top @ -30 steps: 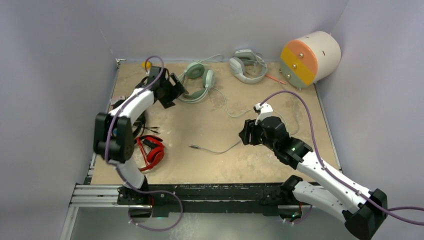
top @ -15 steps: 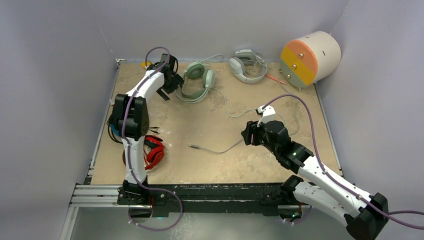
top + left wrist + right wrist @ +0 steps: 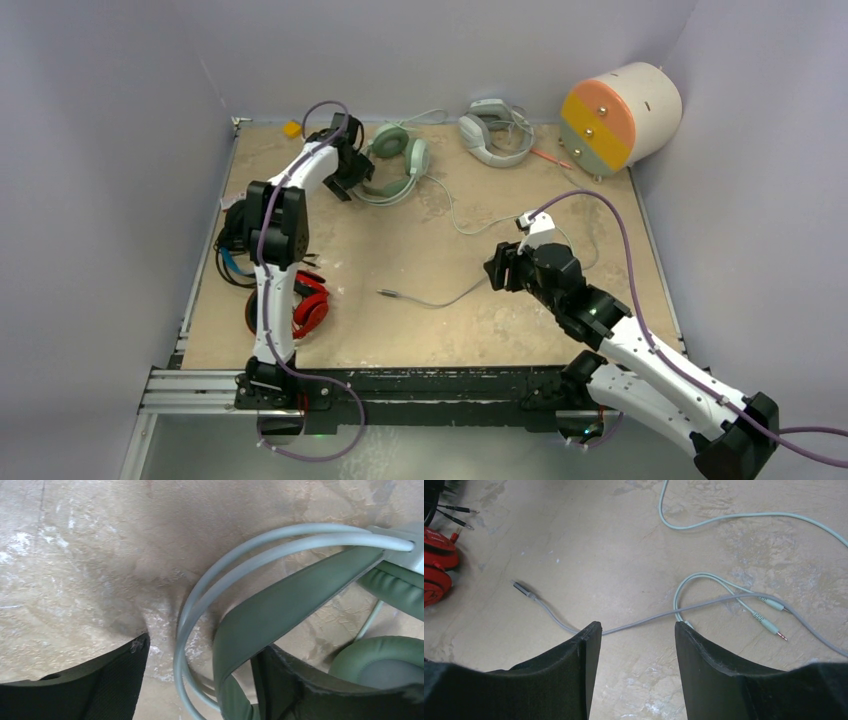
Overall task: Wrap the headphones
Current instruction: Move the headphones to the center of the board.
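Note:
The mint-green headset (image 3: 392, 165) lies at the back of the table. My left gripper (image 3: 356, 172) is open, its jaws standing either side of the headset's headband (image 3: 280, 610) and thin grey hoops (image 3: 200, 600), low over the table. The headset's long cable (image 3: 470, 225) trails to the right and forward. My right gripper (image 3: 497, 270) is open and empty, well above the grey cable (image 3: 554, 620), which ends in a plug (image 3: 521, 589). The red-and-black headset (image 3: 305, 305) lies at the front left. The black-and-blue headset (image 3: 232, 255) is mostly hidden behind my left arm.
A grey-white headset (image 3: 495, 132) lies at the back centre. A cream cylinder with an orange and yellow face (image 3: 620, 115) lies on its side at the back right. A small yellow object (image 3: 292, 128) sits in the back left corner. Two jack plugs (image 3: 769, 622) lie near my right gripper.
My left arm has moved down, bringing its open jaws around the mint-green headband. My right arm has barely moved.

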Robot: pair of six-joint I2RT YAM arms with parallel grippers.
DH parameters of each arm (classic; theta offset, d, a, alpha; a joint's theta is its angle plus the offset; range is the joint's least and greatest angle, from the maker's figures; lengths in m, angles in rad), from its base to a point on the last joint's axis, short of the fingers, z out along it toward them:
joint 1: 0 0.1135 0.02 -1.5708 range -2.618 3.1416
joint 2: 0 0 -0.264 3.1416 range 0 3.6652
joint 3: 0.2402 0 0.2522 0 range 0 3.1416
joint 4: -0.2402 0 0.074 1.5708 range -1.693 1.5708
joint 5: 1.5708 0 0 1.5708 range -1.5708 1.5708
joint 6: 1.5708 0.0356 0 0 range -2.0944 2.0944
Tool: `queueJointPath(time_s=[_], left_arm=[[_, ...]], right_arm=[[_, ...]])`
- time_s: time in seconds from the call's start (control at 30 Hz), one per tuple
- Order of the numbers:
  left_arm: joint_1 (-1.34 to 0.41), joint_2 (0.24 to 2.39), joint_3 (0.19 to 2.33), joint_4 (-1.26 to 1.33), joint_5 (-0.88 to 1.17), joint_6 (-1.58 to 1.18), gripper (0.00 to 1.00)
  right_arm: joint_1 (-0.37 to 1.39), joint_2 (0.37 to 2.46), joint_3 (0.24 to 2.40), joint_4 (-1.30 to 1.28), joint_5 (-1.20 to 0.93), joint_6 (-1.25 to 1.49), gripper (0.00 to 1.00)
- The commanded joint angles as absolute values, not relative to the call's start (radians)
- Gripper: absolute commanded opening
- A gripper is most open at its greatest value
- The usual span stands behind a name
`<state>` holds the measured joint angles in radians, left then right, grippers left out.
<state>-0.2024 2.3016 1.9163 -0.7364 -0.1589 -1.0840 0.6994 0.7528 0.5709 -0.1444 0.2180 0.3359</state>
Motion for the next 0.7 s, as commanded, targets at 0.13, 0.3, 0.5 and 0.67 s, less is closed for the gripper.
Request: queueJointPath(time_s=[0.13, 0.3, 0.5, 0.67], left_arm=[[-0.211, 2.325, 1.912, -0.705, -0.168, -1.039, 0.36], [-0.233, 2.294, 1.819, -0.681, -0.161, -0.946, 0.0], [-0.269, 2.063, 1.564, -0.663, -0.223, -0.856, 0.0], [-0.331, 1.834, 1.346, -0.65, -0.196, -0.776, 0.0]], right_arm=[[0.701, 0.7, 0.59, -0.174, 0.222, 0.349, 0.58], [0.701, 0.65, 0.617, -0.244, 0.215, 0.369, 0.58], [0.701, 0.61, 0.648, -0.381, 0.183, 0.401, 0.59], [0.702, 0.638, 0.673, -0.468, 0.162, 0.413, 0.59]])
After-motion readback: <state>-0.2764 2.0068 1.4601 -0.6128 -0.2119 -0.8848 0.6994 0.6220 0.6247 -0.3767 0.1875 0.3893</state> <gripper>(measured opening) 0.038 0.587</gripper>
